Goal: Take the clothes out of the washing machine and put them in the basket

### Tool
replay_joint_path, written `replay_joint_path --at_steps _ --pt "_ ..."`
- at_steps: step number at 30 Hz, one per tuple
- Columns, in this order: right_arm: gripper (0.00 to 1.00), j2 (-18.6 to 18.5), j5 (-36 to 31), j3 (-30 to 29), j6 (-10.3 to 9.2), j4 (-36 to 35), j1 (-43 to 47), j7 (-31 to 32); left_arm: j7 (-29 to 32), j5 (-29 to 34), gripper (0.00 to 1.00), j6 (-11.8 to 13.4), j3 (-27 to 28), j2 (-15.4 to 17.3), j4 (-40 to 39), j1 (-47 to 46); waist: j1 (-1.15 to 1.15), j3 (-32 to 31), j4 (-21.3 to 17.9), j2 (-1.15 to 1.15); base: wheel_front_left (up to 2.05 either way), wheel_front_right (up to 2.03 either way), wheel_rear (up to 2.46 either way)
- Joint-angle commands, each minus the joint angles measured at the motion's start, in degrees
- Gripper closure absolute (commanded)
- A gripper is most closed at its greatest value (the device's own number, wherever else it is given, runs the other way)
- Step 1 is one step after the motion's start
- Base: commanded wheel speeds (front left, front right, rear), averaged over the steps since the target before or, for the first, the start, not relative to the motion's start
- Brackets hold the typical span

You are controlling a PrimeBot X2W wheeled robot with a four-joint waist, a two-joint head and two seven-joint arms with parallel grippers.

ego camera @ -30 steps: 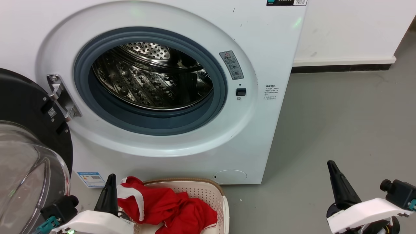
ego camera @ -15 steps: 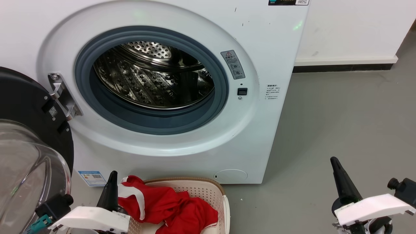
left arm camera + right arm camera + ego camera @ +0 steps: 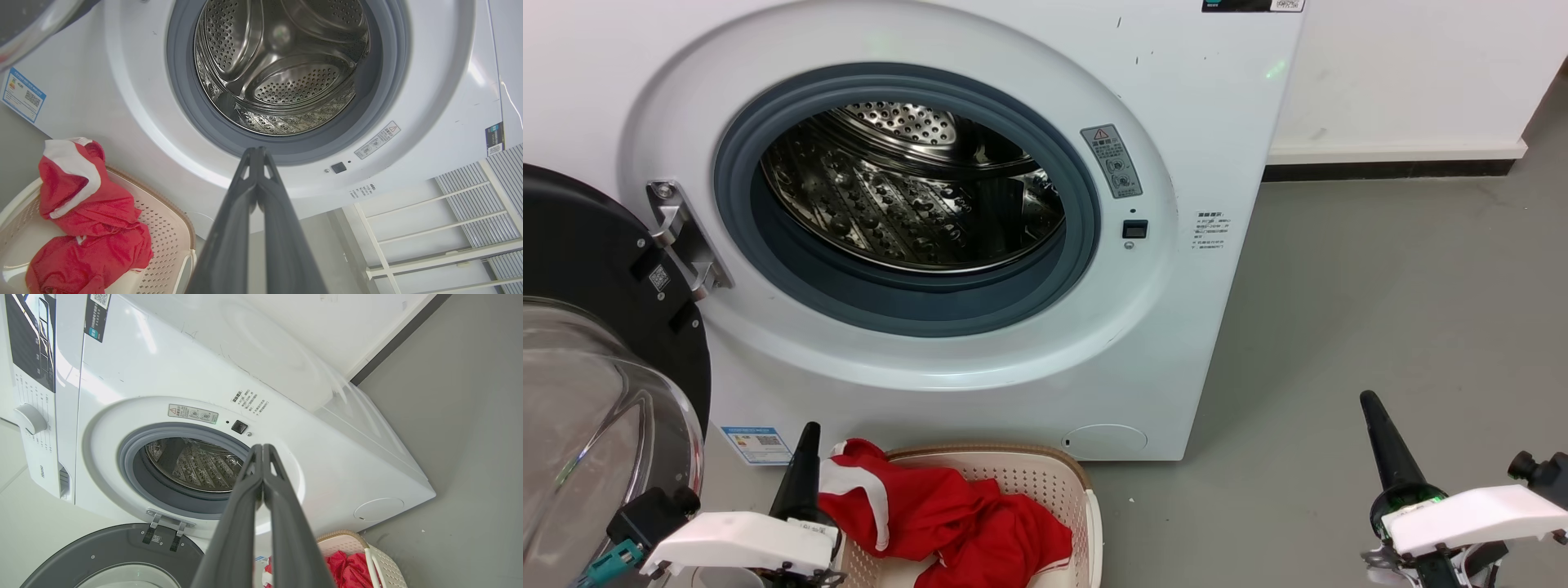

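The white washing machine (image 3: 1201, 147) stands with its door (image 3: 596, 269) swung open to the left; its steel drum (image 3: 907, 196) holds nothing I can see. The red clothes (image 3: 939, 514), one with a white band, lie heaped in the cream basket (image 3: 1045, 478) on the floor in front. My left gripper (image 3: 809, 433) is shut and empty, just left of the basket. My right gripper (image 3: 1370, 402) is shut and empty, over bare floor at the right. The left wrist view faces the drum (image 3: 282, 69), with the clothes (image 3: 86, 220) in the basket (image 3: 171, 212) at lower left.
Grey floor (image 3: 1380, 310) stretches right of the machine to a white wall with a dark skirting (image 3: 1380, 170). The open glass door (image 3: 118, 555) juts out at the left near my left arm. A blue label (image 3: 756, 445) sits low on the machine's front.
Both arms have shifted a little higher in the head view, and the right gripper has drifted slightly right. The camera has shifted slightly. The clothes lie as before.
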Motion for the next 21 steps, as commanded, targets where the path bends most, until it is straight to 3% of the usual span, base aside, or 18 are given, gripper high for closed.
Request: replay_joint_path --at_steps 1,21 --pt "1.00 -0.4 2.0 -0.2 0.00 -0.1 -1.7 0.3 0.2 -1.7 1.00 -0.5 0.3 0.1 -0.1 -1.4 0.00 0.0 0.0 0.00 0.00 0.00 0.00" --pt "1.00 -0.4 14.1 -1.4 -0.01 2.3 -3.1 1.4 2.0 -14.1 1.00 -2.1 1.3 -0.4 2.3 -3.3 0.00 0.2 0.4 0.00 0.00 0.00 0.00"
